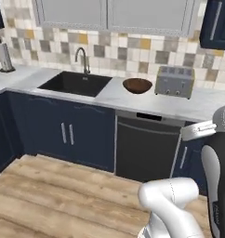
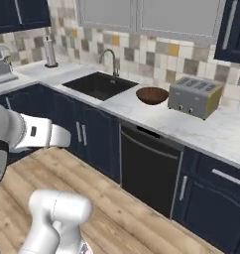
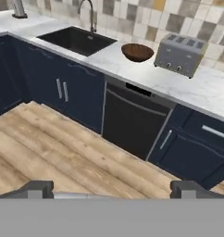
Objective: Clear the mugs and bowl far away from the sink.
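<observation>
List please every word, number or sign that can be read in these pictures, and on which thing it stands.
None: no readable text stands anywhere.
Toaster: knobs on its front, no marks legible.
Dishwasher: dark panel, no label legible.
Bowl and sink: plain.

The white Franka Panda arm with dark joints (image 1: 216,153) stands folded above its base, while the two-finger gripper (image 3: 112,189) (fingertips set wide apart) holds nothing.
</observation>
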